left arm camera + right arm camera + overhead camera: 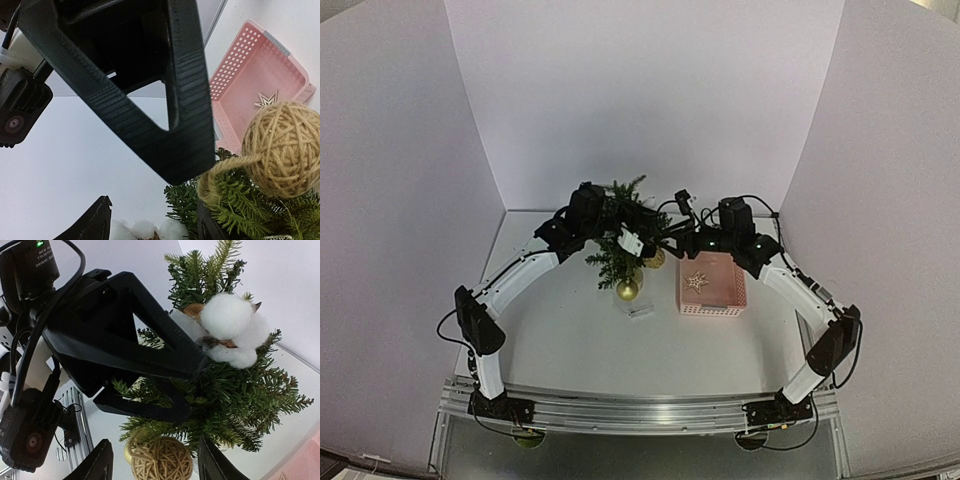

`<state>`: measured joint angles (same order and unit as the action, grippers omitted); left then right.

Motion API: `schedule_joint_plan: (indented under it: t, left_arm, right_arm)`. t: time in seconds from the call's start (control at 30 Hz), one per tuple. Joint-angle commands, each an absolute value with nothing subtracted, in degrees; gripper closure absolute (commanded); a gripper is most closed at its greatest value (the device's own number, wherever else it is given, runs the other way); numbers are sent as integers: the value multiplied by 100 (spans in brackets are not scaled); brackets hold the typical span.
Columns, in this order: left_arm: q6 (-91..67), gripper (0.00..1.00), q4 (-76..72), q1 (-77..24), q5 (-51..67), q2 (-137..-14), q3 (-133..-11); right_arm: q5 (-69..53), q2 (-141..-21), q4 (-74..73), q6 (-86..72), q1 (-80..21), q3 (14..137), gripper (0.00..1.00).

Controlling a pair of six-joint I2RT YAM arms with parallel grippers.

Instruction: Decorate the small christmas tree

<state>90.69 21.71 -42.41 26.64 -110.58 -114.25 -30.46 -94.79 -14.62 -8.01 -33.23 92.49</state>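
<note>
Both of your claws are working in the branches at once. Your left gripper (152,220) is standing with its jaws wide and nothing gripped between them. From the right wrist camera, one of its fingers (185,355) is touching a white cotton boll (227,320) that is sitting high in the small christmas tree (245,400). Your right gripper (155,455) is also holding its jaws apart, with only needles and hanging ornaments showing beyond the gap. Whether its fingers are pressing on any branch, you cannot tell. A woven wicker ball (162,462) and a gold bauble (627,290) are hanging low on the tree's near side. A ball of tan twine (280,150) is resting on the foliage, its loop trailing over the needles. The tree is standing near the middle of the table (570,340), between the two arms. The pink basket (712,308) is sitting just beside it on your right, with a pale star (697,281) lying inside.
</note>
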Motion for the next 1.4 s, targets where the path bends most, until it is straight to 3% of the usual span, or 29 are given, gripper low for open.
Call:
schedule_joint_plan:
  t: [0.0,0.23,0.5,0.67,1.03,1.2,1.37]
  left_arm:
    - [8891,41,1795,-4203,2576,-10680,-11271]
    - [8834,40,1646,-4184,2557,-10642,-11215]
    - [8780,39,1641,-4184,2674,-10473,-11006]
    - [8784,38,1537,-4184,2666,-10467,-10961]
    - [8585,38,1078,-4184,2575,-10346,-10834]
    - [8459,37,656,-4183,2543,-10216,-10627]
    - [8249,37,166,-4179,2388,-10083,-10439]
  right_arm:
    - [-3098,-9615,-1360,-853,-3433,9445,45]
    - [-2947,-9678,-1362,-871,-3466,9516,51]
    - [-2485,-9674,-1349,-932,-3463,9489,66]
    - [-2674,-9754,-1336,-923,-3465,9595,69]
    - [-2728,-9707,-1335,-879,-3463,9559,64]
    - [-2608,-9617,-1334,-893,-3463,9594,46]
    - [-2545,-9528,-1339,-891,-3464,9703,38]
